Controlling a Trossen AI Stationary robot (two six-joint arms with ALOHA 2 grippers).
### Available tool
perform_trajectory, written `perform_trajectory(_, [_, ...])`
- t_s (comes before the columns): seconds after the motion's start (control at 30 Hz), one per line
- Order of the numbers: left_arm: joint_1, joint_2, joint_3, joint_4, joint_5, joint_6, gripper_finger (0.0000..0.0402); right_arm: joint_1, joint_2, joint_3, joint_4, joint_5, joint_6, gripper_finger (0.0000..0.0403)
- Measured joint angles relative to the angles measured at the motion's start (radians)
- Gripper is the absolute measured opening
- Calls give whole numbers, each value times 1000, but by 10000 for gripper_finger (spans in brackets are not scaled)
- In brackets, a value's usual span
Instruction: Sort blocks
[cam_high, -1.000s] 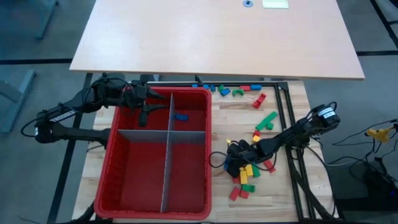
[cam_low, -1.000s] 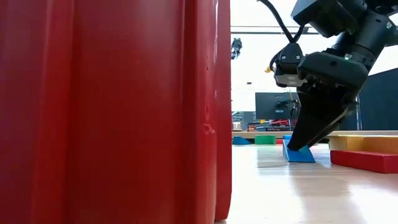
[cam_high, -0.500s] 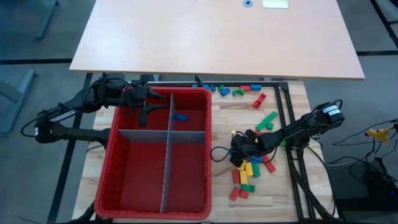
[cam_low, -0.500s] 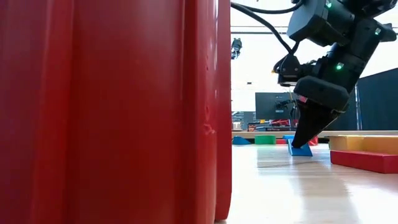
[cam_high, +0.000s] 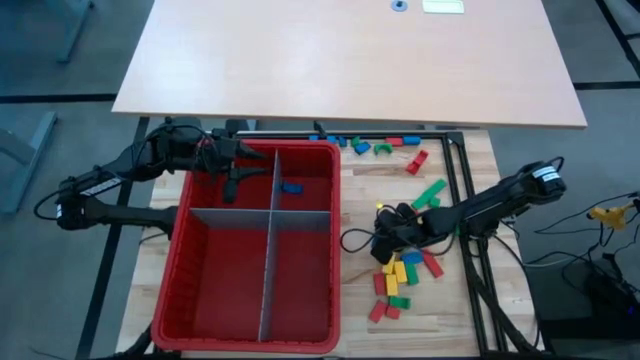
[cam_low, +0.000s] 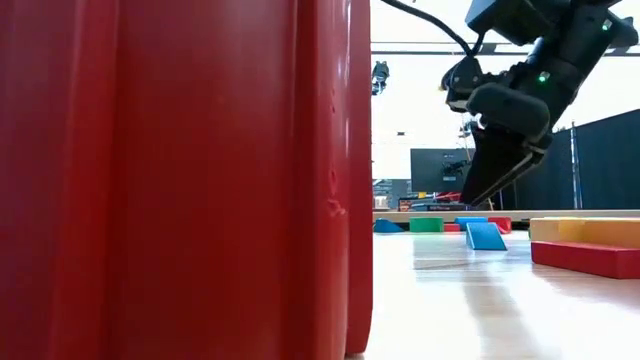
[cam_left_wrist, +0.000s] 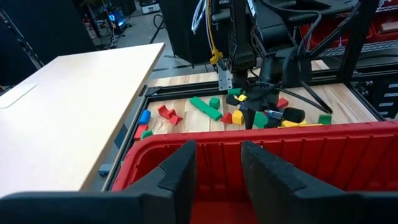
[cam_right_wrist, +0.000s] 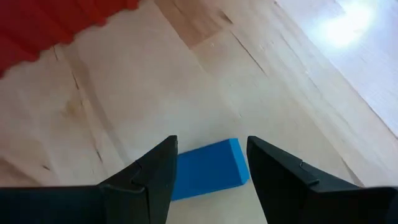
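A blue wedge-shaped block lies flat on the wooden table, right of the red bin. My right gripper hangs open just above it, clear of it. In the right wrist view the block shows between and beyond the two fingers of the gripper. Beside the gripper lies a cluster of red, yellow and green blocks. Another blue block rests on the floor of the bin's far right compartment. My left gripper waits open over the bin's far left compartment.
Grey dividers split the bin into four compartments. More blocks lie in a row at the table's far edge, with a long green one nearer. A black frame rail runs right of the blocks. Bare wood lies between bin and cluster.
My right gripper has risen off the blue block and gone toward the table's far edge and a little to the right. The block, which was under the fingertips, has slid a little toward the far edge and now lies free on the table.
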Motion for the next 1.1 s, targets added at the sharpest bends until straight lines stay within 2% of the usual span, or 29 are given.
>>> perform_trajectory(0.1, [0,0,0,0,0,0,112,0,-20,0,4,3,25,176])
perform_trajectory(0.6, [0,-2,0,-1,0,0,133,0,-5,0,10,37,399,176])
perform_trajectory(0.93, [0,-2,0,-9,0,4,119,1,-1,2,11,-47,543,176])
perform_trajectory(1.1, [0,-2,0,-17,1,4,114,0,13,2,2,-70,550,176])
